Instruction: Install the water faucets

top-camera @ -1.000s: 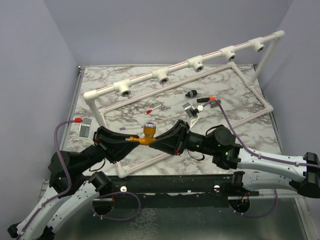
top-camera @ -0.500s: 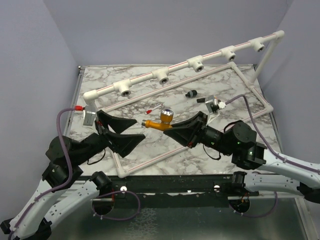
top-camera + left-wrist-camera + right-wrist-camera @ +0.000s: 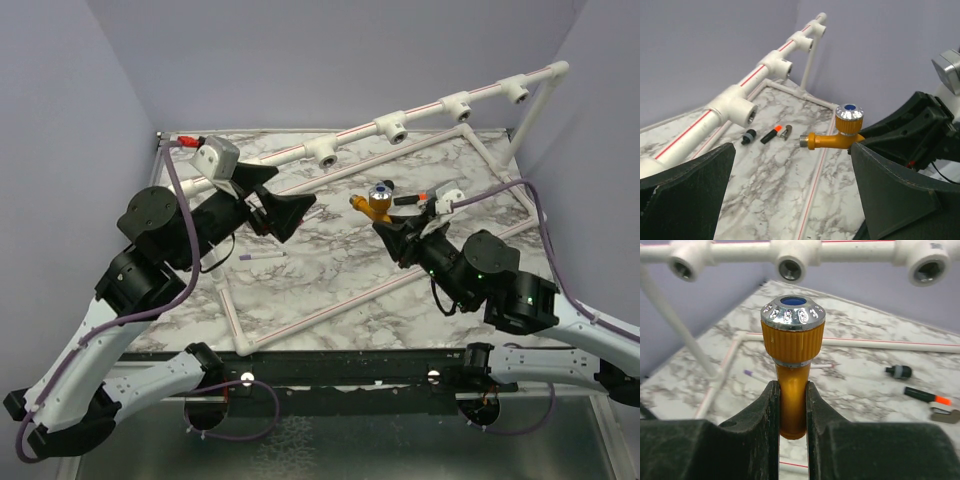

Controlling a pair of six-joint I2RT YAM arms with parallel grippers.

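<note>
Currently the right gripper [image 3: 792,392] is clamping the mustard-orange faucet [image 3: 792,337] by its body, jaws pressing tight on both sides, silver blue-centred knob pointing up. The faucet is hanging above the marble table [image 3: 330,270], near the white pipe rail [image 3: 330,150] but not touching its sockets. Meanwhile the left gripper [image 3: 285,212] is hovering wide open, holding nothing. A small black piece [image 3: 749,136], possibly a plug, is lying on the table.
</note>
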